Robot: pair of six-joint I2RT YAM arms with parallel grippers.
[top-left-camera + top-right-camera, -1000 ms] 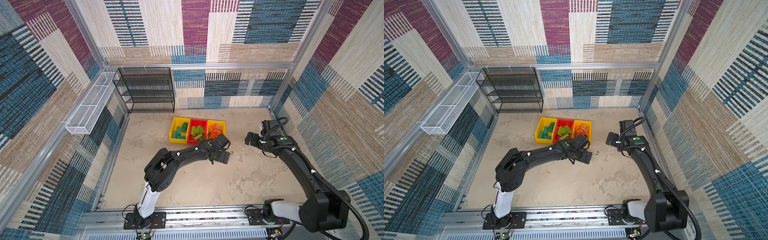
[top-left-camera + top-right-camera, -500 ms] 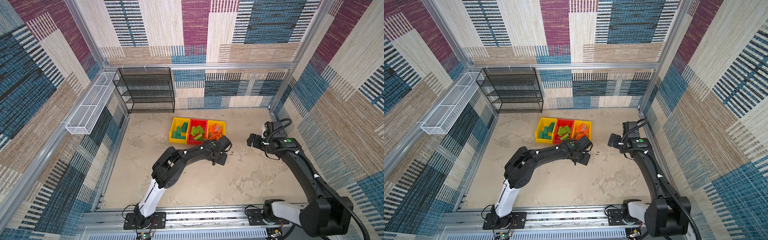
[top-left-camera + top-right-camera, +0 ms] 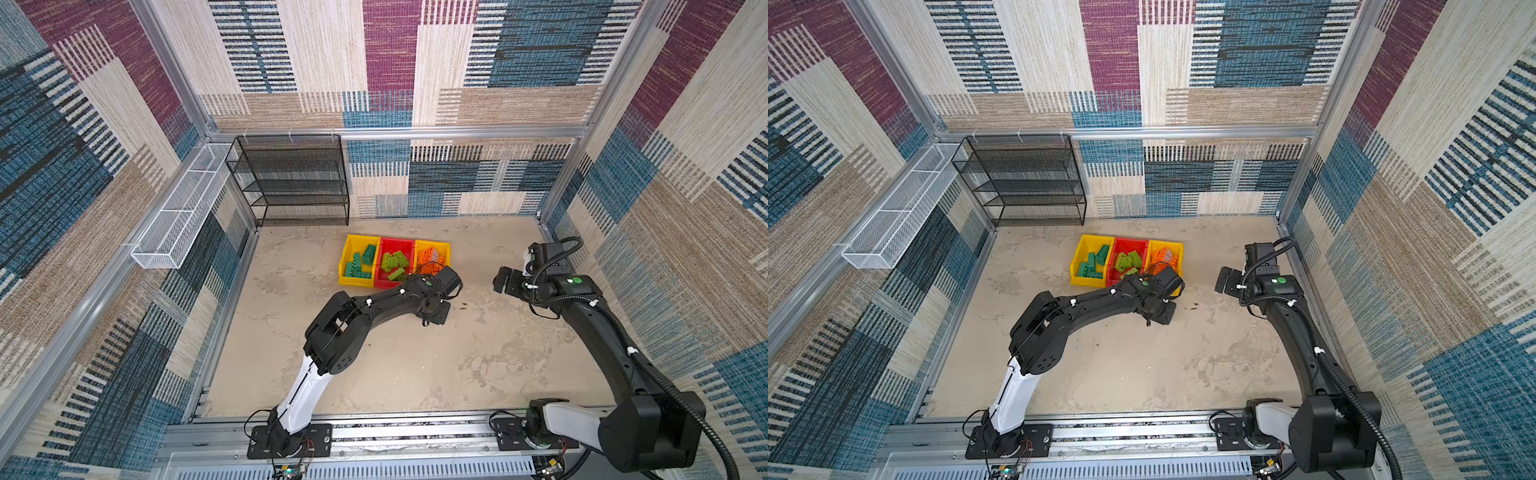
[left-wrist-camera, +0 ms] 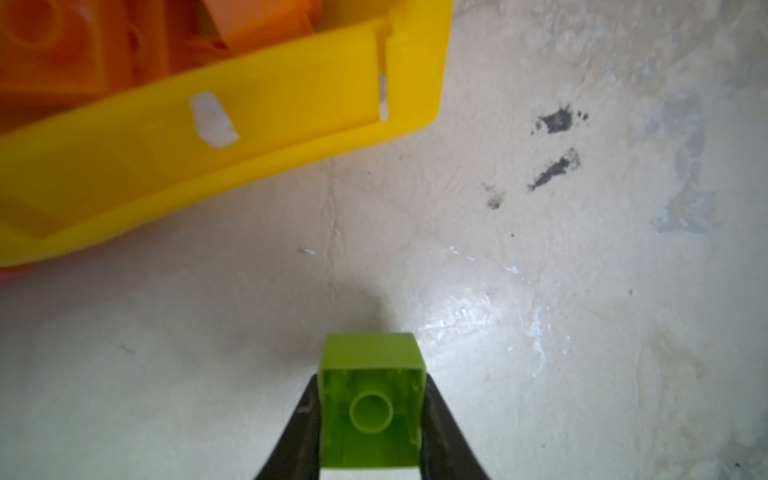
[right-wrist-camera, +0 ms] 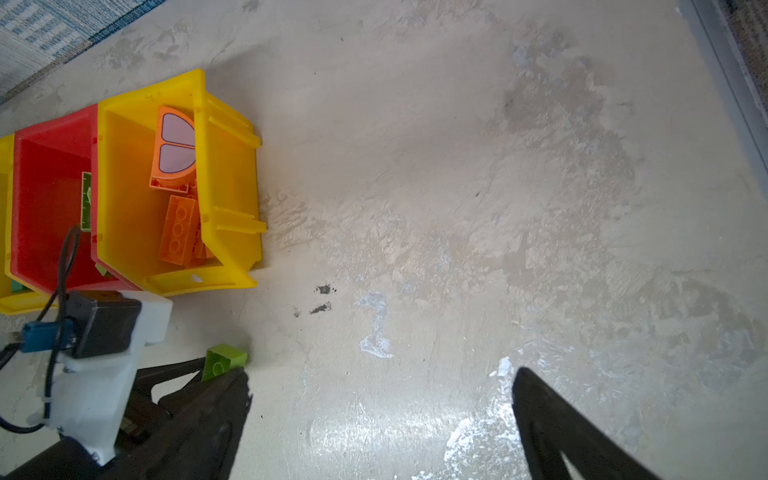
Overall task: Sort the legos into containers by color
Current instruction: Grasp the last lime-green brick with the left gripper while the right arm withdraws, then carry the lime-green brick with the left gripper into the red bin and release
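Your left gripper [image 4: 372,380] has its two black fingers [image 4: 297,432] pressed on both sides of one lime green brick [image 4: 371,415], so it holds this brick. The hollow underside of the brick, with its round tube, faces the wrist camera. The brick is low over the table [image 4: 540,291], near the front corner of the right yellow bin [image 4: 291,104]. Whether it touches the table, I cannot tell.

Your right gripper [image 5: 380,380] has its fingers [image 5: 548,419] wide apart with nothing between them. It hangs over bare table, to the right of the bins.

In both top views you see the three bins in one row, wall against wall:
- The left yellow bin [image 3: 342,266] contains dark teal-green bricks [image 3: 358,262].
- The red bin [image 3: 397,240] in the middle contains lime green bricks [image 3: 392,262].
- The right yellow bin contains orange bricks [image 3: 430,258], among them the orange curved piece [image 5: 176,145] with a pinkish-grey face, next to the bin wall.
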